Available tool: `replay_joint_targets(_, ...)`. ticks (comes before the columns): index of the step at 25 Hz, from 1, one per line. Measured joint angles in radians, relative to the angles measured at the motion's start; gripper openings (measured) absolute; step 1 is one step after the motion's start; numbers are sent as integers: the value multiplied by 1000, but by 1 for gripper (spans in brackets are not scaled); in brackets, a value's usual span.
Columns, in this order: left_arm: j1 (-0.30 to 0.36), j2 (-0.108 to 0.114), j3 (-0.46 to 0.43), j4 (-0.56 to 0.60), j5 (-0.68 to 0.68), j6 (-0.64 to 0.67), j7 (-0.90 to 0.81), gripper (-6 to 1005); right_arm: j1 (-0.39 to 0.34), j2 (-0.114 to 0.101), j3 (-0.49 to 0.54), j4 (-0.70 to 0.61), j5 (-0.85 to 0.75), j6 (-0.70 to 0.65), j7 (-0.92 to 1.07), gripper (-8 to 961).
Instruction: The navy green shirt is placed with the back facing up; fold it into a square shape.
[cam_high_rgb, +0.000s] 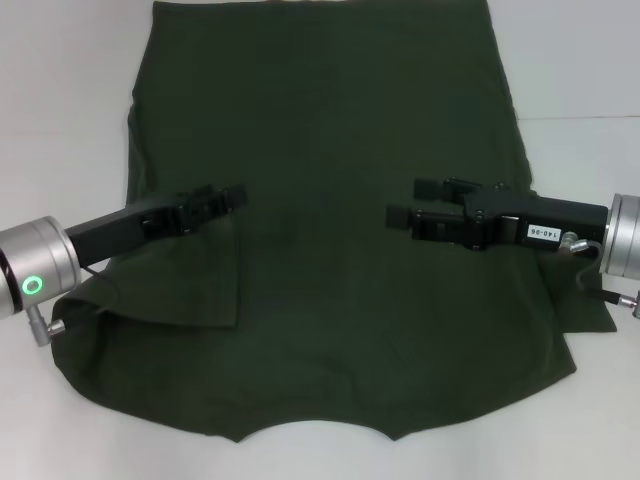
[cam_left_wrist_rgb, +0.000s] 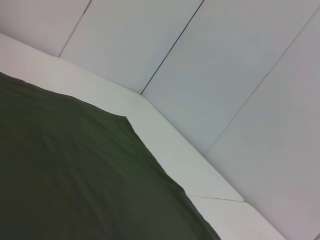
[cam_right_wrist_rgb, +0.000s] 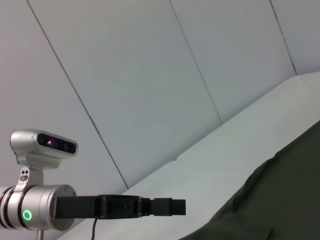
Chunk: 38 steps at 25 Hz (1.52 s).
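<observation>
Looking down from the head, we see the navy green shirt spread over the white table, collar at the near edge, left sleeve folded inward. Our left gripper hovers over that fold, fingers half open and empty; our right gripper has fingers apart, holding nothing. Both wrist views show wall panels behind.

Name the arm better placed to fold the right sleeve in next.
Right. The right gripper hovers over the navy green shirt on the side whose sleeve still lies out; the left sleeve looks already folded in.
</observation>
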Motion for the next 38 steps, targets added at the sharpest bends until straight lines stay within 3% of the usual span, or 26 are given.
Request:
replay_joint_targets(14,41,5,-4,36,-1,6,7,871,0,-9,2,-1,10,-1,2,914)
replay_joint_targets(21,29,-1,5,26,-2,129,109,877,-9,-16,30,-1,25,15,100,914)
replay_joint_targets(31,-5,-3,24,-106,-2,199,396,877,-73,-89,55,-45,11,52,440,914)
replay_joint_targets(38,-15,-3,24,-164,6,189,543,877,-139,-113,66,-57,-46,122,572,914)
